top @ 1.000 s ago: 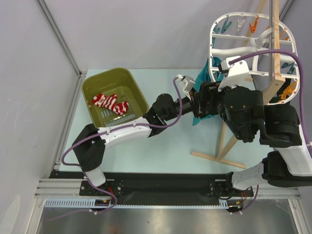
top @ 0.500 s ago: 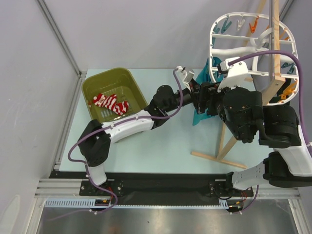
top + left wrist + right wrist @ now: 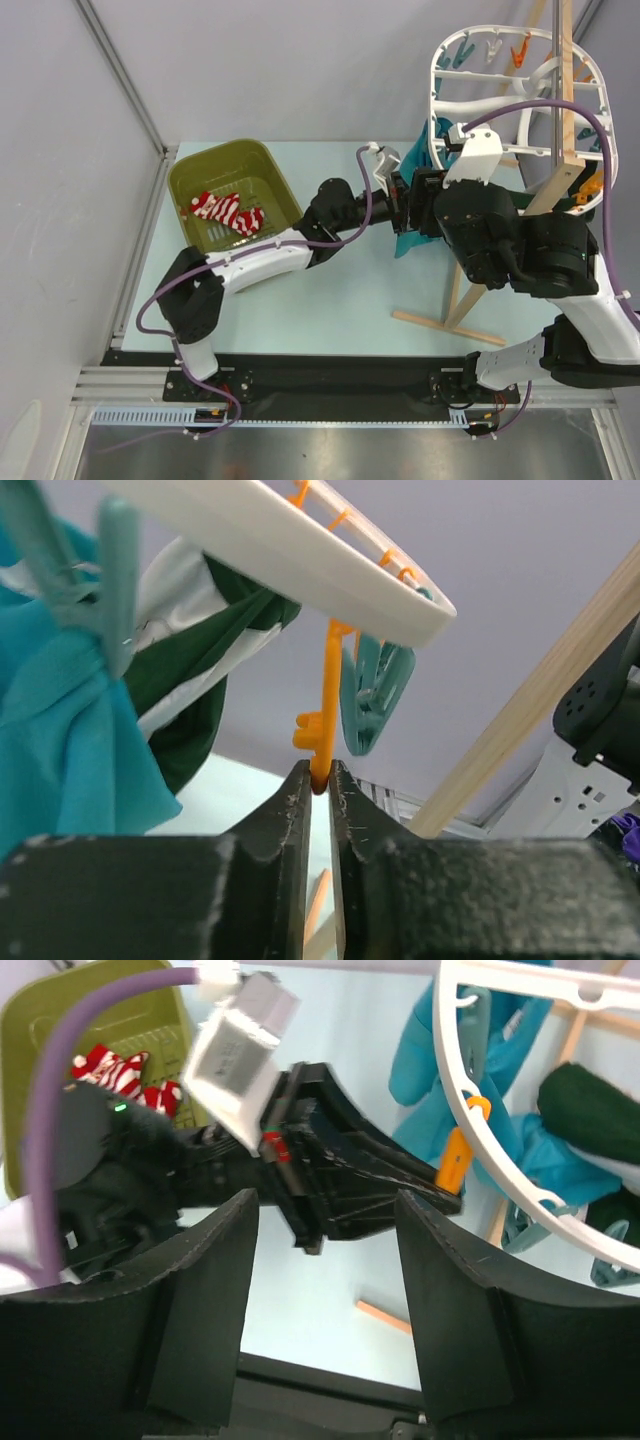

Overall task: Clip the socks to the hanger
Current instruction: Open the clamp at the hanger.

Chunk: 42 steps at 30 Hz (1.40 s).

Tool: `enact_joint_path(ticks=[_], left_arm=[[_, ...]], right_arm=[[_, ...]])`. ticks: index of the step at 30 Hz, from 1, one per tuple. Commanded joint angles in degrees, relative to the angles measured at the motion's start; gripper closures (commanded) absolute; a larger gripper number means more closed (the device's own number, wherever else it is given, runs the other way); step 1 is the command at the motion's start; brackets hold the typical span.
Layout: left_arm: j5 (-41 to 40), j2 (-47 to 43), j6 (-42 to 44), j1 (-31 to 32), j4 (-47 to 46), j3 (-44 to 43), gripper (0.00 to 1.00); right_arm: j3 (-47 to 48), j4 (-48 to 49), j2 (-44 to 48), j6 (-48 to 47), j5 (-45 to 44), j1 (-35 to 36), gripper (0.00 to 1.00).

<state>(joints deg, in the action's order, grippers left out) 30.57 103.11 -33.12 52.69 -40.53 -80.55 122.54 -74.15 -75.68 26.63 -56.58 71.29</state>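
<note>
Pale blue-green worktop (image 3: 330,300) fills the floor of the cell, with plain grey walls around it. From above, the hanger (image 3: 300,550) is at the far right, up off the worktop against a wooden stand (image 3: 566,90), and I place everything else from it.

The right arm bulks just below the hanger. Its right hand (image 3: 322,1205) hovers near the rim with both fingers spread wide and nothing between them. The left arm stretches across the worktop toward the hanger's lower left edge.

An olive-green basket (image 3: 188,185) sits well to the left of the hanger. A teal cloth (image 3: 60,740) and a dark green cloth (image 3: 200,680) hang from the hanger's rim, side by side, the teal one pinned by a teal clip.

The socks (image 3: 227,212), red and white striped, lie bunched together in the basket, well apart from the hanger and from both hands.

An orange clip (image 3: 325,710) dangles under the hanger's rim, with another teal clip (image 3: 375,695) just beside it. The left hand (image 3: 318,780) is closed almost fully, and its fingertips pinch the bottom end of that orange clip.
</note>
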Motion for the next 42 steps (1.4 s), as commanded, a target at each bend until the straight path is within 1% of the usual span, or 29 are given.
enact_joint_path(ticks=[1,2,3,5,7,8,10,14,15,18,19,20,21,22,26,28,30,32,33,34,35,36,37,38,40,41,42], left_arm=[[-3.8,-6.8,1.1,-0.1,0.4,3.8,0.86],[-5.7,-8.7,2.1,0.1,1.7,4.3,0.93],[-7.4,-9.7,4.8,0.5,3.0,4.7,0.95],[-12.5,-11.3,7.4,1.7,5.5,6.0,0.95],[-12.5,-11.9,8.8,1.9,5.3,5.9,0.95],[-12.4,-11.8,8.9,1.9,5.7,5.5,0.99],[-13.0,-11.7,10.4,2.4,6.9,4.8,1.00],[-18.8,-12.8,15.8,4.6,9.7,4.9,1.00],[-21.8,-13.2,18.9,5.2,10.2,5.0,1.00],[-28.2,-14.6,22.5,7.6,10.4,6.5,1.00],[-33.6,-15.1,23.2,8.7,11.0,6.8,1.00],[-35.7,-15.4,25.1,9.4,10.9,7.0,1.00],[-38.4,-15.7,26.6,10.2,10.7,7.3,1.00],[-43.6,-15.8,28.2,12.2,9.7,7.9,1.00],[-52.3,-14.9,35.3,15.2,7.5,7.9,1.00],[-55.4,-14.2,37.4,16.7,6.5,7.3,1.00],[-57.6,-13.4,40.1,17.2,6.1,6.9,1.00],[-57.2,-13.1,40.8,17.6,6.1,6.1,1.00],[-57.0,-12.8,40.6,17.6,7.0,5.5,1.00],[-56.7,-12.7,40.4,17.6,10.1,3.8,1.00],[-56.1,-12.7,39.9,17.6,12.2,2.9,0.88],[-55.2,-12.8,39.5,17.6,14.7,2.4,0.73],[-54.6,-14.0,38.7,17.5,15.3,3.2,0.56],[-53.6,-14.8,36.8,17.5,15.4,4.3,0.35],[-51.1,-18.0,34.6,17.3,14.4,8.6,0.32],[-50.3,-19.2,31.9,17.1,14.1,10.1,0.32],[-49.5,-20.3,30.6,17.0,13.7,11.3,0.34]], right_arm=[[-0.5,-4.4,0.4,8.1,-2.0,-1.8,0.39],[-0.6,-7.0,0.3,11.8,-2.2,-2.0,0.41],[-0.7,-8.1,0.2,13.2,-2.1,-2.5,0.41],[-0.8,-10.8,0.0,16.5,-1.8,-3.6,0.39],[-1.9,-10.5,0.9,16.9,-0.8,-4.0,0.36],[-2.3,-10.6,1.1,17.3,-0.7,-4.2,0.36],[-4.0,-10.6,1.7,19.3,0.1,-5.1,0.36],[-6.2,-11.3,1.2,24.2,1.2,-7.7,0.36],[-6.3,-11.5,1.2,26.6,0.6,-8.1,0.36],[-7.5,-11.0,1.9,29.2,-0.3,-9.9,0.36],[-7.2,-11.7,1.9,31.3,-0.5,-10.7,0.36],[-7.2,-11.9,2.0,32.0,-0.7,-11.2,0.36],[-7.4,-12.0,2.1,32.5,-1.2,-11.9,0.37],[-7.5,-12.0,2.3,33.0,-1.2,-13.1,0.37],[-7.1,-12.2,2.3,34.2,-1.2,-16.3,0.37],[-7.1,-11.0,1.9,32.5,-0.2,-16.9,0.38],[-6.6,-11.5,1.5,33.0,0.1,-17.3,0.39],[-7.0,-10.9,1.8,32.1,0.5,-17.3,0.39],[-8.0,-10.7,2.1,31.2,0.8,-17.3,0.39],[-8.5,-9.4,2.5,30.2,1.2,-17.3,0.39],[-9.0,-8.9,3.0,28.7,1.7,-17.3,0.39],[-9.2,-8.7,3.3,27.3,2.7,-17.3,0.38],[-9.4,-8.3,3.5,26.3,3.2,-17.3,0.38],[-9.7,-7.9,3.9,25.1,4.6,-17.3,0.38],[-9.5,-7.4,4.7,22.8,5.3,-17.3,0.38],[-9.4,-7.1,5.0,22.1,5.7,-17.2,0.38],[-9.5,-6.5,5.6,21.0,6.7,-17.2,0.38]])
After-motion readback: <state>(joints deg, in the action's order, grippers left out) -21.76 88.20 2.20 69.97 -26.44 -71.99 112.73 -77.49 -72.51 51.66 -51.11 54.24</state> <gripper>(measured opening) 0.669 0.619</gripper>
